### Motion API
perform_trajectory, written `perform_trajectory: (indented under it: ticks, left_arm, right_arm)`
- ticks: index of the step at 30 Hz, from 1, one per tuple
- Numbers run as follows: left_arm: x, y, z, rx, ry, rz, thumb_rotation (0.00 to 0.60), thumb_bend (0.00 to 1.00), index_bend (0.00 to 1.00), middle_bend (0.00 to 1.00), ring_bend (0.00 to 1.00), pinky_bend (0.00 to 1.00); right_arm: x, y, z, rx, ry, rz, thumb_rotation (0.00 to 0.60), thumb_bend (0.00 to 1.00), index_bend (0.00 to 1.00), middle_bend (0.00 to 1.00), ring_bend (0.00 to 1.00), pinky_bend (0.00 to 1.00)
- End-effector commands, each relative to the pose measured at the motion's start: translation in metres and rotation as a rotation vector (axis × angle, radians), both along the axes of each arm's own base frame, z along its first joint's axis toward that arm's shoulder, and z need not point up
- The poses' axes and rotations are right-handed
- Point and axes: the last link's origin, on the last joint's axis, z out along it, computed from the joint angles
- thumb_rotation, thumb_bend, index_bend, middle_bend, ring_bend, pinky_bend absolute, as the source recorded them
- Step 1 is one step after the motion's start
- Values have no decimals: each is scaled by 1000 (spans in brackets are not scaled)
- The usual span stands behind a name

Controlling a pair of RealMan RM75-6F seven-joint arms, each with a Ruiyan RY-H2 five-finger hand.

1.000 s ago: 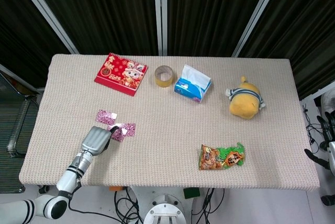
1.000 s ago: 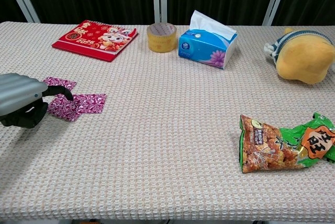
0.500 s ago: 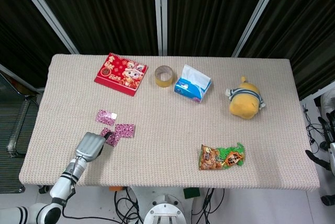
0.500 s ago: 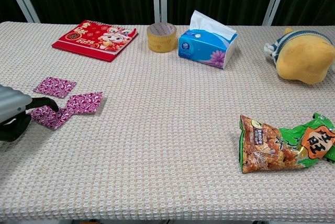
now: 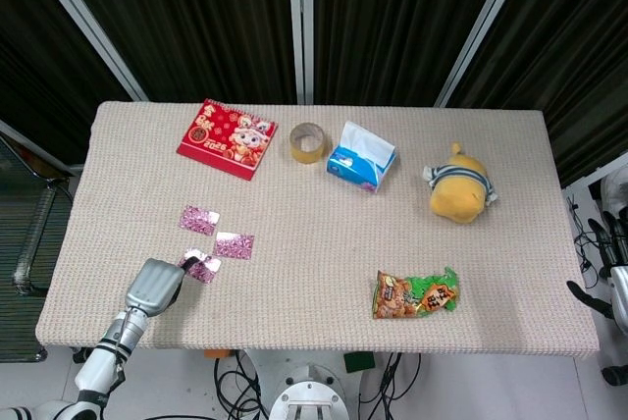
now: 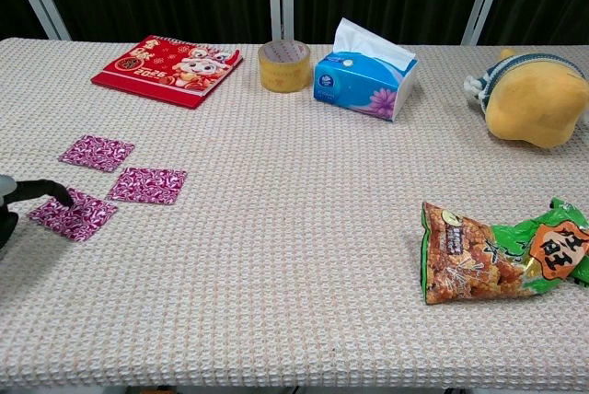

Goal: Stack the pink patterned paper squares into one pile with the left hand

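Three pink patterned paper squares lie flat and apart near the table's front left: a far one point(image 5: 198, 219) point(image 6: 97, 152), a middle one point(image 5: 235, 244) point(image 6: 147, 185) and a near one point(image 5: 203, 268) point(image 6: 74, 214). My left hand point(image 5: 152, 286) point(image 6: 11, 199) sits at the front left edge, mostly cut off in the chest view. One dark fingertip point(image 6: 57, 192) touches the near square's far corner, and nothing is lifted. My right hand point(image 5: 615, 248) shows only in part at the head view's right edge, off the table, so its fingers are unclear.
At the back stand a red calendar point(image 5: 225, 137), a tape roll point(image 5: 308, 141) and a blue tissue box point(image 5: 359, 156). A yellow plush toy point(image 5: 459, 187) lies at the right, and a snack bag point(image 5: 416, 294) near the front right edge.
My left hand has drawn back toward the front left edge, dragging the near square with it. That square overlapped the middle one a second ago and now lies apart.
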Motion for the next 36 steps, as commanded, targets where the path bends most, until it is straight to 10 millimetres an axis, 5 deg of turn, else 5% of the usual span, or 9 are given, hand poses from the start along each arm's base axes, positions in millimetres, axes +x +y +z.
perform_trajectory:
  ticks: [1,8,13,15,16,18,19,22,36]
  left_arm:
    - [-1,-2,3,1,1,6,600,763,217,898,834,875]
    - [11,7,17,84,-81,-34,600,705,217,884,826,870]
    - [30,22,21,170,-180,-125,600,294,259,778,736,838]
    - [37,26,17,171,-210,-154,600,190,272,500,477,688]
    - [39,27,14,157,-222,-162,599,165,261,296,274,509]
    - [42,33,9,151,-214,-176,551,141,233,37,23,208]
    - [44,35,5,137,-212,-169,502,138,219,0,0,138]
    - [49,45,-6,84,-211,-145,449,138,201,0,0,135]
    - [64,79,-34,28,-174,-137,492,167,241,0,0,127]
  right_arm:
    - [1,0,0,1,0,2,600,327,0,0,0,0]
    - [3,0,1,-6,-2,12,600,327,0,0,0,0]
    - [4,1,3,-14,-4,15,600,327,0,0,0,0]
    - [4,1,3,-14,-4,14,600,327,0,0,0,0]
    - [4,1,3,-15,-4,15,600,327,0,0,0,0]
    - [4,0,2,-14,-4,14,600,327,0,0,0,0]
    - [4,0,2,-13,-4,14,600,327,0,0,0,0]
    - [3,0,3,-13,-2,12,600,327,0,0,0,0]
    - [-2,0,4,-14,-2,-6,600,327,0,0,0,0]
